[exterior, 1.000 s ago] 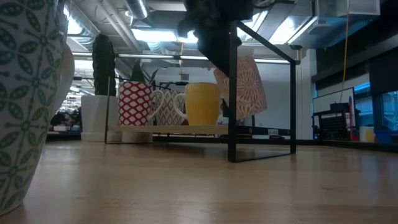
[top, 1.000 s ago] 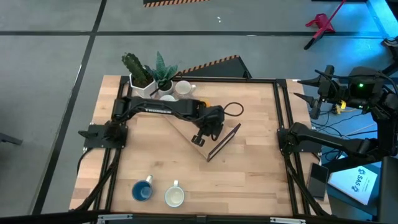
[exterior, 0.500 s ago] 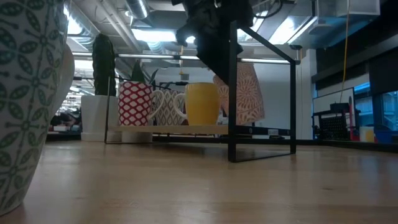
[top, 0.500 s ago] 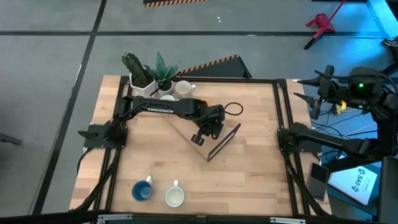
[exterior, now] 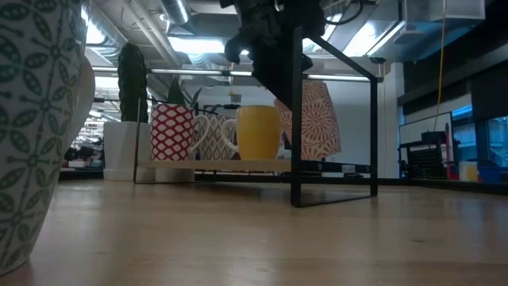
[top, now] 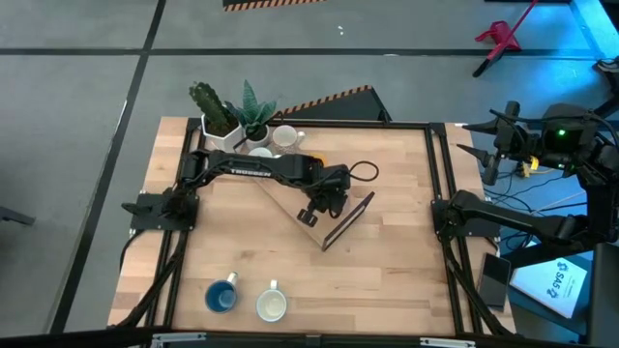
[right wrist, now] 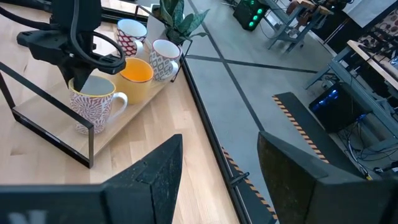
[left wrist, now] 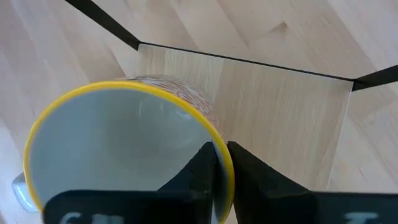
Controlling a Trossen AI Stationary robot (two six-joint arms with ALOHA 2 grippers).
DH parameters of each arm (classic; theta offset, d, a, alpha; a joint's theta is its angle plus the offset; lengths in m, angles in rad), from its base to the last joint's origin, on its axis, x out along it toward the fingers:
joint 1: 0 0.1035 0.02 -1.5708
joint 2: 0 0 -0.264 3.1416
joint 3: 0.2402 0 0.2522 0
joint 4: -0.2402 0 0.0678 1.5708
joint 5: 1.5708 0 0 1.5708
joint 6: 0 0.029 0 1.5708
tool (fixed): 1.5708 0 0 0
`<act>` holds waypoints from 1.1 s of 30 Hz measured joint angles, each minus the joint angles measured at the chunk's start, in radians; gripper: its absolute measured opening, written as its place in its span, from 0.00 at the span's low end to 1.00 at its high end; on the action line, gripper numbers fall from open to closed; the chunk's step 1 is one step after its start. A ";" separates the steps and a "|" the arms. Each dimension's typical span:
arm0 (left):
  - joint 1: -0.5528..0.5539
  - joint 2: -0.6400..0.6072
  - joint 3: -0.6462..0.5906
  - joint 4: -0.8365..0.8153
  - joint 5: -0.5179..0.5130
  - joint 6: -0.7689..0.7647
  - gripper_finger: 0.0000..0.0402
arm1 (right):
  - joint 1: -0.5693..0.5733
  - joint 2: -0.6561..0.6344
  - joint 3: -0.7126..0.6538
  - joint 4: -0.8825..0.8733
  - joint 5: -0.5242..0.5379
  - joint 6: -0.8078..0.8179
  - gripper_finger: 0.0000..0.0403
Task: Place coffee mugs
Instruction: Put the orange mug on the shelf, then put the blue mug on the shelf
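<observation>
My left gripper (top: 311, 211) reaches to the table's middle, starting to open on a white mug with a red leaf pattern and a yellow rim (right wrist: 93, 102), over the right end of the wooden tray (top: 290, 198) inside its black wire frame (exterior: 295, 119). The mug's base is at the tray board; whether it rests there, I cannot tell. On the tray stand an orange mug (right wrist: 137, 74) and two patterned white mugs (right wrist: 163, 59), (right wrist: 129, 34). A blue mug (top: 222, 295) and a white mug (top: 272, 305) stand near the near edge. My right gripper (right wrist: 217, 174) waits open at the right edge. My left gripper (left wrist: 221, 155) is still around the mug's yellow rim (left wrist: 219, 144), one finger (left wrist: 200, 168) inside the cup and one (left wrist: 249, 168) outside against the wall. The fingers come from above, pointing down. The mug (exterior: 313, 115) hangs nearly upright below them, its handle (right wrist: 118, 98) toward the table's far side.
Two white pots with green plants (top: 227, 121) stand at the far left corner. A black cable loop (top: 363, 172) on my left gripper hangs above the tray. Bare wood spreads across the right half and the near middle of the table.
My left gripper has come down a little with the patterned mug, bringing its base closer to the tray board, and the mug has gone from tilted to nearly upright. The hold on the rim has begun to open slightly.
</observation>
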 joint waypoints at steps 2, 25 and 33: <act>0.000 0.001 0.000 0.001 -0.024 0.001 0.12 | 0.000 0.000 0.000 0.000 0.000 0.000 0.48; -0.018 -0.004 0.051 0.018 -0.061 0.017 0.23 | 0.000 0.000 0.000 0.000 0.000 0.000 0.48; -0.020 -0.005 0.186 -0.062 -0.091 0.007 0.24 | 0.000 0.000 0.000 0.000 0.000 -0.001 0.48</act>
